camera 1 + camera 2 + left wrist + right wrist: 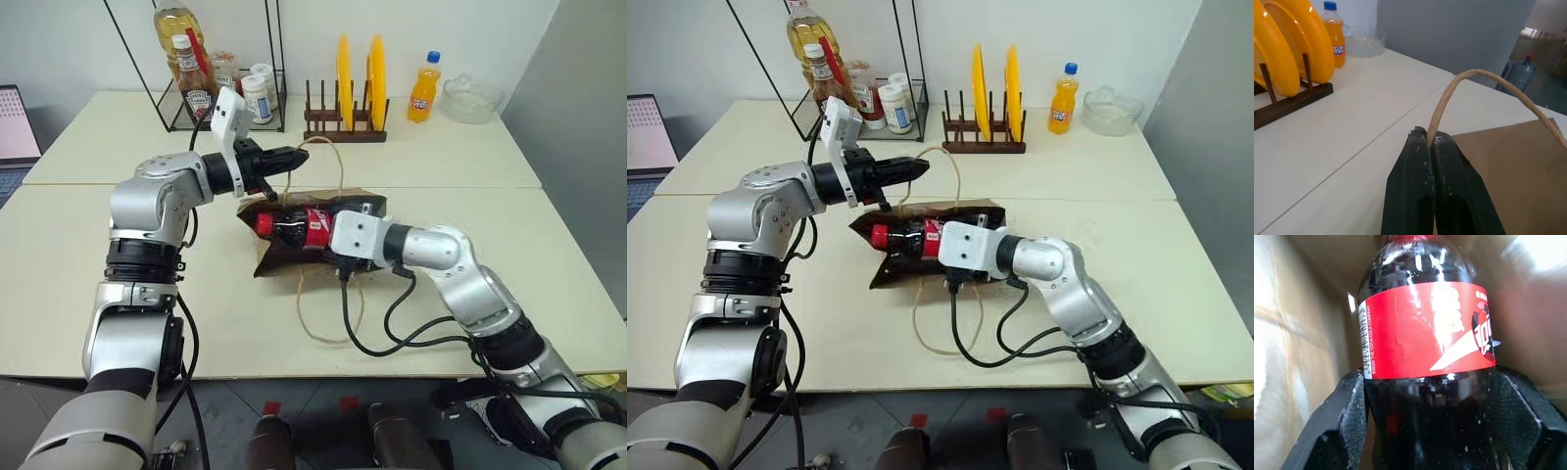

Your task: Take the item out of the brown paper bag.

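1. The left claw (1431, 142) was pinched shut on the crumpled brown paper bag's (1513, 166) beige cord handle (1449, 95).
2. The right claw (1425, 396) clamped the small dark red-labelled cola bottle (1425, 333), inside the bag by the wrist view and partly poking from its mouth by the eye view.

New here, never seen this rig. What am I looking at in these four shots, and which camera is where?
It is a two-armed humanoid robot standing at a pale table.

The two wide pictures come from a stereo camera on its head, looking down over the arms. The other two come from small cameras on each wrist, looking along that hand's two black fingers.

On the table lies a brown paper bag. The left hand is shut on the bag's cord handle; the left wrist view shows the cord pinched between the fingers. The right hand grips a dark cola bottle with a red label, seen close up in the right wrist view.

At the back stand a wire rack of condiments, yellow plates in a wooden holder, an orange soda bottle and a glass bowl.
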{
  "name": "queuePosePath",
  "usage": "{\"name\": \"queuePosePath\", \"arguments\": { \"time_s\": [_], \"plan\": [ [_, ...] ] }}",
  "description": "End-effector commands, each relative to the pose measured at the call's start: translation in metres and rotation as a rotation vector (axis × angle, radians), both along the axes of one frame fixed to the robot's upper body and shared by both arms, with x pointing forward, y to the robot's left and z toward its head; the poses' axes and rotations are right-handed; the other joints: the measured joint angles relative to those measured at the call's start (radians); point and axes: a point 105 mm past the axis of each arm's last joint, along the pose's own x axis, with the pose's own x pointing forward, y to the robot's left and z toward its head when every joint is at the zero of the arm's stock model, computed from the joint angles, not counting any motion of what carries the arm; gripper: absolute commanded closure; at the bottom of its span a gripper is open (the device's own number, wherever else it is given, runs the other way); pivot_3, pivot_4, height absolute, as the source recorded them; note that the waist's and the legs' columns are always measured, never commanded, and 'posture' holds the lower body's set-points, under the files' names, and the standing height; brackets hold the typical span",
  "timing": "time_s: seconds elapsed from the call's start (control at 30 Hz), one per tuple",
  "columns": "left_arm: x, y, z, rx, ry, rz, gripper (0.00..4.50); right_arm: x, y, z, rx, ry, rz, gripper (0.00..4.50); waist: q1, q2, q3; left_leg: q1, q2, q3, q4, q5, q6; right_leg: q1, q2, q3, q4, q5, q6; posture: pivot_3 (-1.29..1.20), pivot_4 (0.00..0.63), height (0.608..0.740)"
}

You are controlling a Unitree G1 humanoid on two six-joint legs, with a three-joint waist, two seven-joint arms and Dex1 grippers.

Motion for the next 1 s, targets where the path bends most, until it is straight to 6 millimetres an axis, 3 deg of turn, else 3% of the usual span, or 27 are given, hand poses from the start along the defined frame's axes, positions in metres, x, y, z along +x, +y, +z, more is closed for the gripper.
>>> {"name": "queuePosePath", "arguments": {
  "time_s": [0.03, 0.2, 0.27, 0.33, 0.43, 0.53, 0.63, 0.8, 1.0],
  "plan": [
    [0.0, -0.003, 0.014, 0.007, -0.053, -0.02, 4.5, -0.031, -0.015, 0.026, 0.073, 0.038, 0.121, 1.35, 0.004, 0.0, 0.0, 0.0, 0.0, 0.0, 0.0, 0.0, 0.0, 0.0, 0.0, 0.0, -0.001, 0.0, 0.0, 0.0, 0.15, 0.74],
    [-0.001, -0.004, 0.01, 0.024, -0.041, -0.043, 4.5, -0.05, -0.048, 0.062, 0.19, 0.147, 0.102, 1.35, 0.006, 0.003, 0.002, 0.0, 0.0, 0.0, 0.0, 0.0, 0.0, 0.0, 0.0, 0.0, -0.001, 0.0, 0.0, 0.0, 0.15, 0.74],
    [-0.002, -0.004, 0.009, 0.029, -0.036, -0.05, 4.5, -0.038, -0.076, 0.088, 0.238, 0.121, -0.032, 1.35, 0.008, 0.004, 0.003, 0.0, 0.0, 0.0, 0.0, 0.0, 0.0, 0.0, 0.0, 0.0, 0.0, 0.0, 0.0, 0.0, 0.15, 0.74],
    [-0.003, -0.003, 0.009, 0.033, -0.032, -0.058, 4.5, -0.032, -0.09, 0.102, 0.271, 0.108, -0.11, 1.35, 0.009, 0.004, 0.003, 0.0, -0.001, 0.0, 0.0, 0.0, 0.0, 0.0, 0.0, 0.0, 0.0, 0.0, 0.0, 0.0, 0.15, 0.74],
    [-0.004, -0.004, 0.007, 0.04, -0.029, -0.071, 4.5, -0.006, -0.133, 0.119, 0.324, 0.057, -0.363, 1.35, 0.01, 0.004, 0.003, 0.0, 0.0, 0.0, 0.0, 0.0, 0.0, 0.0, 0.0, 0.0, -0.001, 0.0, -0.001, 0.0, 0.15, 0.74],
    [-0.003, -0.006, 0.007, 0.042, -0.031, -0.079, 4.5, 0.021, -0.198, 0.087, 0.191, 0.075, -0.711, 1.35, 0.017, 0.004, 0.003, 0.0, -0.001, 0.001, -0.002, 0.0, 0.0, 0.0, 0.0, 0.0, -0.004, -0.001, -0.001, 0.0, 0.15, 0.74],
    [-0.002, -0.009, 0.008, 0.039, -0.034, -0.087, 4.5, 0.026, -0.226, 0.042, 0.009, 0.129, -0.795, 1.35, 0.03, 0.004, 0.003, -0.002, -0.001, 0.001, -0.003, 0.0, 0.001, 0.0, -0.001, 0.0, -0.009, -0.001, -0.001, 0.0, 0.15, 0.74],
    [-0.002, -0.013, 0.008, 0.038, -0.037, -0.099, 4.5, 0.028, -0.231, -0.011, -0.075, 0.291, -0.794, 1.35, 0.016, 0.01, 0.007, -0.006, 0.0, 0.01, -0.002, 0.001, -0.002, -0.002, -0.003, 0.001, -0.013, -0.001, -0.001, 0.0, 0.15, 0.74],
    [-0.002, -0.01, 0.011, 0.036, -0.044, -0.087, 4.5, 0.032, -0.229, -0.026, -0.1, 0.363, -0.783, 1.35, 0.01, 0.011, 0.007, -0.006, 0.0, 0.011, -0.002, 0.001, -0.002, -0.001, -0.004, 0.001, -0.013, -0.001, 0.0, 0.0, 0.15, 0.74]
  ]
}}
